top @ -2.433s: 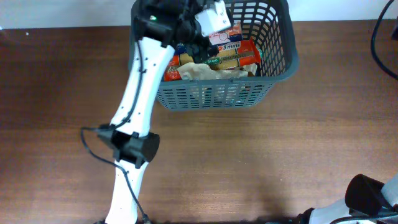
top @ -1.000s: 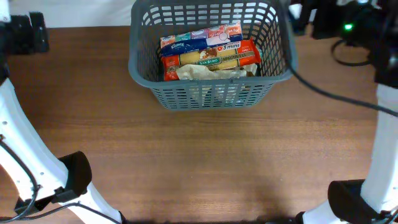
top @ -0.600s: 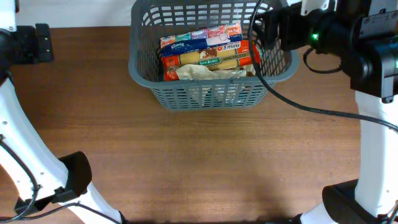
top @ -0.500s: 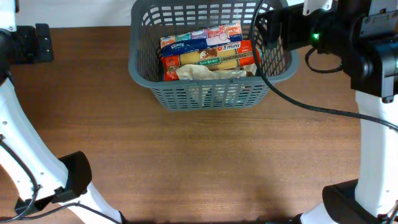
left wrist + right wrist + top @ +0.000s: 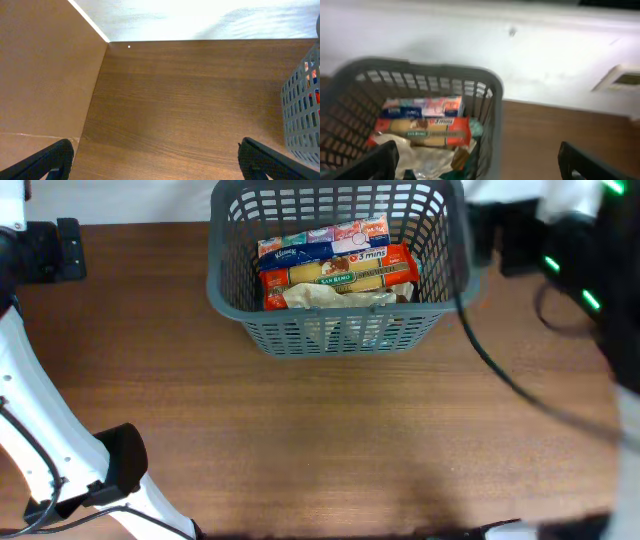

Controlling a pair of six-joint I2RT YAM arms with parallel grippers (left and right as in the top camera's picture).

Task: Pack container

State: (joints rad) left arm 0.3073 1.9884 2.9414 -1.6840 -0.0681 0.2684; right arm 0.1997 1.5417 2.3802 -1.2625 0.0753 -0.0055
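The dark grey slotted basket [image 5: 340, 330] stands at the back middle of the table. It holds a red pasta packet [image 5: 340, 275], a blue and pink tissue packet [image 5: 322, 238] behind it and a pale crumpled bag [image 5: 330, 297]. My left gripper [image 5: 55, 250] is open and empty, far left of the basket; in the left wrist view [image 5: 157, 157] only the basket's side [image 5: 302, 110] shows at the right edge. My right gripper [image 5: 492, 235], blurred, is just right of the basket. In the right wrist view it [image 5: 480, 162] is open and empty, beside the basket's right wall [image 5: 492, 125].
A brown panel [image 5: 45, 75] borders the table on the far left. A white wall [image 5: 545, 55] runs behind the table. Black cables [image 5: 500, 375] hang from the right arm over the table's right side.
My left arm, earlier over the basket, has drawn back to the far left, empty. My right arm reached over the basket's right rim, then swung back right, now blurred.
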